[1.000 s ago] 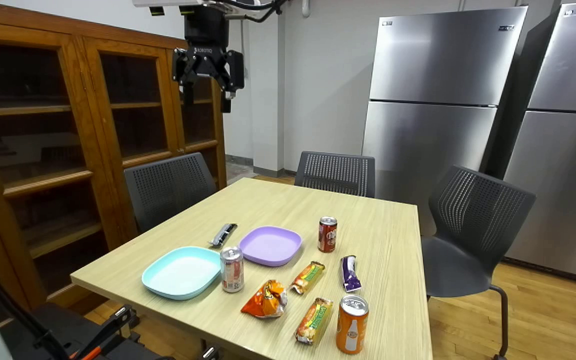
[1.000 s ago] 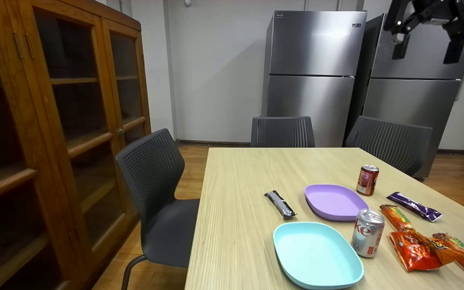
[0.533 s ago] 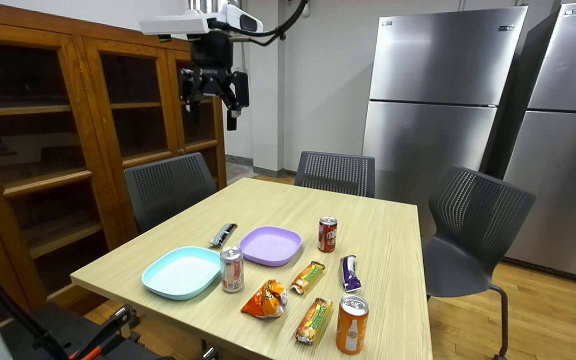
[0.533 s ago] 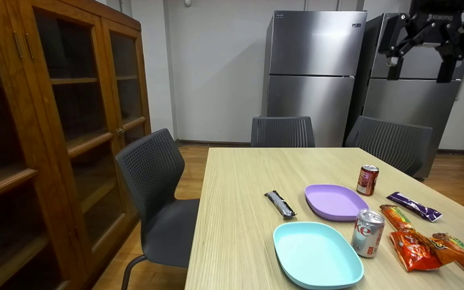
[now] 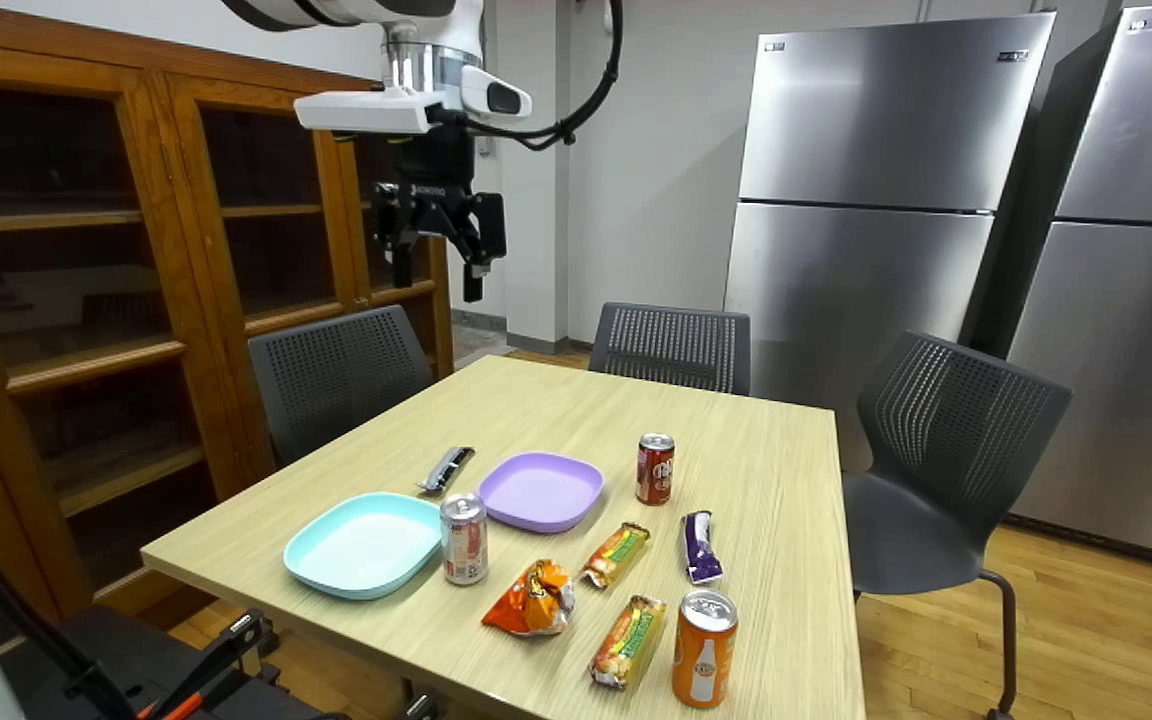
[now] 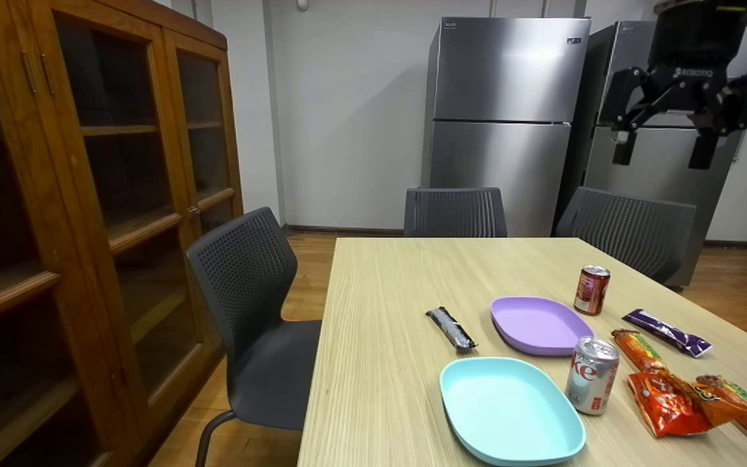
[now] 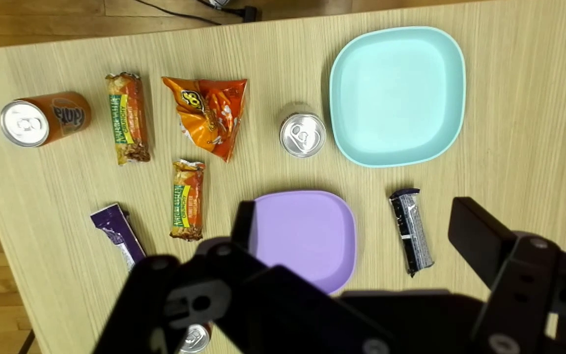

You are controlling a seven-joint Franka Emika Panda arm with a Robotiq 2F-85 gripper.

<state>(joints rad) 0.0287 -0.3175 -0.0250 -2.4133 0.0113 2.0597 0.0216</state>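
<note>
My gripper [image 5: 438, 280] is open and empty, high above the table with fingers pointing down; it also shows in an exterior view [image 6: 664, 151]. In the wrist view, a black-and-silver wrapped bar [image 7: 411, 233] and most of a purple plate [image 7: 305, 236] appear between the spread fingers, well below them. A turquoise plate [image 7: 398, 96] lies beyond, with a silver can [image 7: 303, 134] upright beside it. An orange snack bag [image 7: 212, 114], two granola bars [image 7: 129, 118] [image 7: 187, 200] and a purple-wrapped bar [image 7: 117, 230], partly hidden by the gripper, lie to the left. The gripper touches nothing.
An orange can [image 5: 705, 648] stands near the table's [image 5: 776, 450] edge. A dark red can [image 5: 655, 468] stands past the purple plate; the gripper partly hides it in the wrist view. Chairs [image 5: 671, 345] [image 5: 946, 470] [image 6: 250, 311] surround the table. A wooden cabinet [image 6: 114, 214] and fridges [image 5: 876, 200] stand behind.
The arm and open gripper have moved down toward the table, drifting slightly right in one exterior view and slightly left in another. The things on the table have not moved.
</note>
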